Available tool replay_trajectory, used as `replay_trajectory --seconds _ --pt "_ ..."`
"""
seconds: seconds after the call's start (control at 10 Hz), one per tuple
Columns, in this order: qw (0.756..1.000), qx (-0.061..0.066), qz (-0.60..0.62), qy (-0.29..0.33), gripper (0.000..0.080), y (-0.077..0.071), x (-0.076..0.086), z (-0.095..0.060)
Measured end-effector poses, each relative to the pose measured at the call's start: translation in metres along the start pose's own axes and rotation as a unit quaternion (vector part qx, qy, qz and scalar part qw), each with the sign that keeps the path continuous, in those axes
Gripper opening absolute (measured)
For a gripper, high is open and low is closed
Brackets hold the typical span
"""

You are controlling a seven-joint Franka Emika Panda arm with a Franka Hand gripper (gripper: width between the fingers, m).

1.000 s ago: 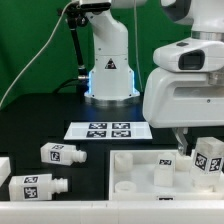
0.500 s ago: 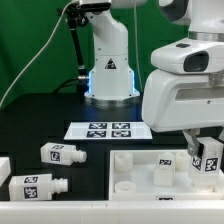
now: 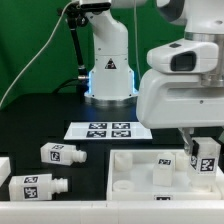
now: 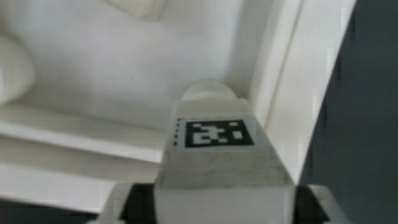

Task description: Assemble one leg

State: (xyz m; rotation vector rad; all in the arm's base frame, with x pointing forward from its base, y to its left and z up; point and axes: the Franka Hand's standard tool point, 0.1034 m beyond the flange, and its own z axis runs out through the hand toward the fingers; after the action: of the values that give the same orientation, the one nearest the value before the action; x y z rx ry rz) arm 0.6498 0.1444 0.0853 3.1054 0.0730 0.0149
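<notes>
We see the end effector (image 4: 217,204) closed on the leg (image 3: 207,156), upright at the panel's (image 3: 128,172) corner on the exterior view's right. We judge it light, rigid, smooth plastic, so gripping its flat sides should best resist slipping.

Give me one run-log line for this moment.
pincer: shut on the leg | leg pose: upright over the panel | loose legs: two lying on table

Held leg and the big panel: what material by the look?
The leg: looks like hard white plastic, matte, faintly grainy face in the wrist view. Its tag: flat black-and-white print, probably a sticker. The panel: same white plastic look, smooth moulded rim with soft shading, no gloss. Exact plastic can't be told.
</notes>
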Motion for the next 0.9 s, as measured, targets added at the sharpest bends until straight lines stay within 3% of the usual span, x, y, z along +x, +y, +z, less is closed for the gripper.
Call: replay_trajectory --seconds 0.3,0.5,0.6,0.8,0.9 --pt "0.981 0.000 0.196 -0.001 0.0281 -0.0023 -0.0011 0.0003" --pt "0.939 -0.004 0.343 -0.004 0.0282 -0.0053 -0.0034 0.0012" --pt "0.925 -0.005 0.379 -0.003 0.0282 -0.0050 -0.0031 0.0011" --pt "0.928 -0.004 0.373 -0.003 0.0290 -0.0050 -0.0030 0.0012" --pt "0.934 -0.005 0.358 -0.003 0.0497 -0.0050 -0.0030 0.0010"
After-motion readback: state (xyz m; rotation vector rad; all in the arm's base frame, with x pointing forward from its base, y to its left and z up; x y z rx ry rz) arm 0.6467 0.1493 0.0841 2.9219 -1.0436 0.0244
